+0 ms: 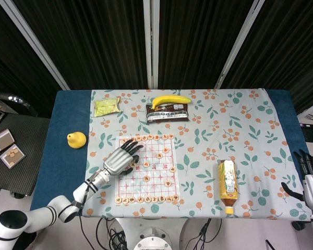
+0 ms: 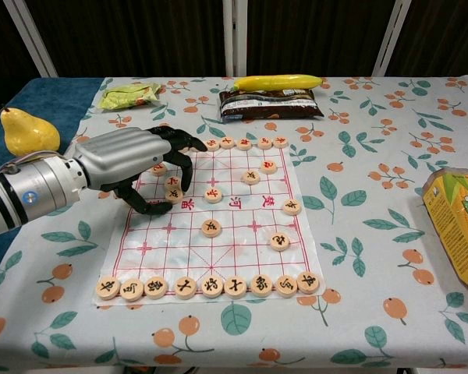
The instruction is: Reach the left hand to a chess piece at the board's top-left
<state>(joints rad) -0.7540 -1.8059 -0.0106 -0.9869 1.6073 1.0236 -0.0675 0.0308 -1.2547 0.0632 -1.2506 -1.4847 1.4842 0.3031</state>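
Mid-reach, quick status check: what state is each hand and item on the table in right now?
left hand: fingers apart, over the board's top-left pieces, holding nothing.
right hand: off the table's right edge, fingers apart, empty.
chess board: flat, piece rows along near and far edges.
bottle: lying on its side.
banana: resting on the dark packet.
pear: lying on its side.

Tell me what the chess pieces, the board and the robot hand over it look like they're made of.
Chess pieces: probably wood, pale tan matte discs with dark or red characters. Board: seemingly a thin printed sheet, paper or plastic, lying flat with red grid lines. Left robot hand: silvery metallic-looking shell with black fingers, likely plastic or rubber.
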